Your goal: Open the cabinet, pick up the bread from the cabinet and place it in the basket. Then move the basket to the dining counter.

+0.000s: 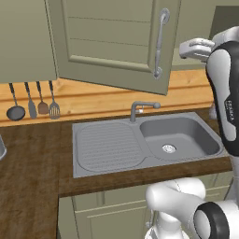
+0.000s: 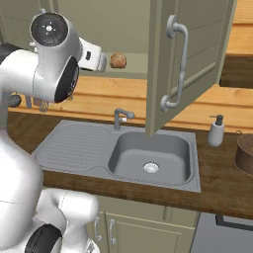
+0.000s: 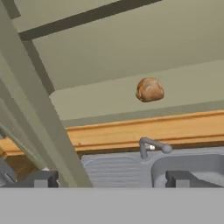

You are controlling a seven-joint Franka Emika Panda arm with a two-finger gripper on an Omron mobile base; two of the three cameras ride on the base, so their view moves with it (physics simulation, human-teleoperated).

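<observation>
The sage-green cabinet's door [image 2: 197, 54] stands swung wide open, its curved grey handle [image 2: 178, 64] facing out. The door [image 1: 116, 42] hangs over the sink. The bread [image 2: 118, 60], a small tan-brown lump, lies on the cabinet's bottom shelf [image 3: 175, 94]. In the hand view the bread [image 3: 150, 89] sits ahead and right of centre. My gripper [image 3: 111, 179] is open and holds nothing. It hovers just left of the bread, short of the shelf's edge, apart from it [image 2: 100, 61]. The brown basket [image 2: 245, 153] stands on the worktop at the far right. The dining counter is out of view.
A grey sink [image 2: 148, 158] with a faucet [image 2: 121, 117] lies below the cabinet in the dark wood worktop [image 1: 28, 172]. A soap dispenser [image 2: 216, 131] stands right of the sink. Utensils [image 1: 35, 105] hang on the wall at left. The open door's edge [image 3: 39, 109] is close on the hand's left.
</observation>
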